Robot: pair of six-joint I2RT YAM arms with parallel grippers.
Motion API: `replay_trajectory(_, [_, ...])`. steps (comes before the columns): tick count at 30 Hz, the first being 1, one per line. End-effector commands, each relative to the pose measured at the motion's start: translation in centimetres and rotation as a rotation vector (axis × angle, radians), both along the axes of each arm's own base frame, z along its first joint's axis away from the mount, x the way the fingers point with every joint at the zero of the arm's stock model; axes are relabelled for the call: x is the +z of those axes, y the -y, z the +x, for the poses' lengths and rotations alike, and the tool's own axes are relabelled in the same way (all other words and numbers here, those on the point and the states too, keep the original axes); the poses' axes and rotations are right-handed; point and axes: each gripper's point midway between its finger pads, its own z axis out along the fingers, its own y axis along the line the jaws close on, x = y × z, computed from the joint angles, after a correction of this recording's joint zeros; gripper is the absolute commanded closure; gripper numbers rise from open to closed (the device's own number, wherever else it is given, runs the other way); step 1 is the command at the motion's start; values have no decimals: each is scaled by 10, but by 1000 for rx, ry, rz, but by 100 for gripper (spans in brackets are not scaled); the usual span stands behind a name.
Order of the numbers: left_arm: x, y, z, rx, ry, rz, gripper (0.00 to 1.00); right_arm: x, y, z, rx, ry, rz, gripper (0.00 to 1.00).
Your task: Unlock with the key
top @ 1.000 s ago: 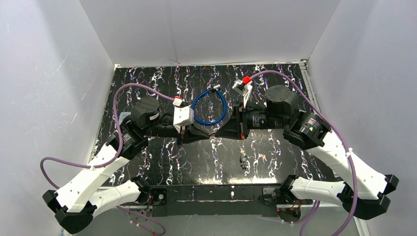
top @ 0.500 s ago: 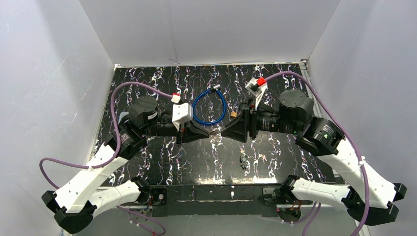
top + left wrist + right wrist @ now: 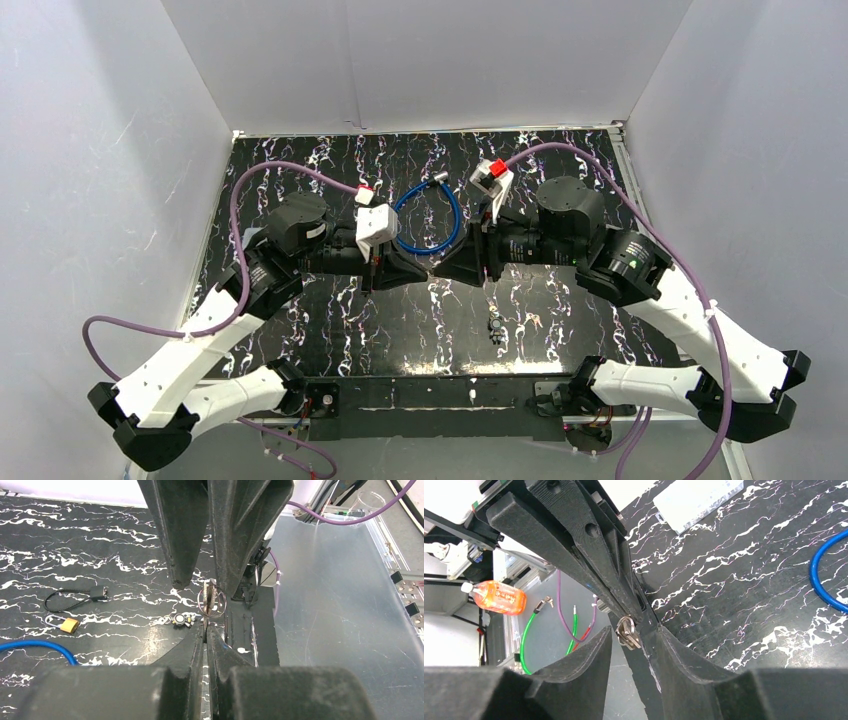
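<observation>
My left gripper (image 3: pixel 424 272) (image 3: pixel 205 629) is shut on a bunch of silver keys on a ring (image 3: pixel 210 598), held above the table. My right gripper (image 3: pixel 441 271) (image 3: pixel 633 630) faces it tip to tip, open, with its jaws on either side of the keys (image 3: pixel 627 631) and not touching them. A small brass padlock (image 3: pixel 66 625) lies on the black marbled table (image 3: pixel 400 320); in the top view my right gripper hides it. A blue cable lock (image 3: pixel 426 216) lies behind the grippers.
A black cable lock (image 3: pixel 75 596) lies beside the brass padlock. A small round lock (image 3: pixel 495 325) (image 3: pixel 182 620) lies near the front. A white box (image 3: pixel 698 497) sits at the table's left. White walls enclose the table.
My right gripper pulled back to the right half a second ago, uncovering the brass padlock, then came back left. Its jaws now straddle the keys. The left gripper barely moved.
</observation>
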Motion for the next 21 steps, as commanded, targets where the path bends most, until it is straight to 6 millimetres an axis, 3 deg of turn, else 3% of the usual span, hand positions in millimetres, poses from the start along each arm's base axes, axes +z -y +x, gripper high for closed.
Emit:
replay_trajectory(1, [16, -1, -4, -10, 10, -19, 100, 24, -4, -5, 32, 55, 69, 62])
replay_trajectory(8, [19, 0, -2, -4, 17, -20, 100, 14, -5, -6, 30, 32, 47, 82])
replay_trajectory(12, [21, 1, -3, -10, 13, -24, 100, 15, -6, -6, 31, 29, 46, 99])
replay_trajectory(21, [27, -1, -22, -106, -17, -40, 87, 18, -2, -4, 0, 44, 62, 99])
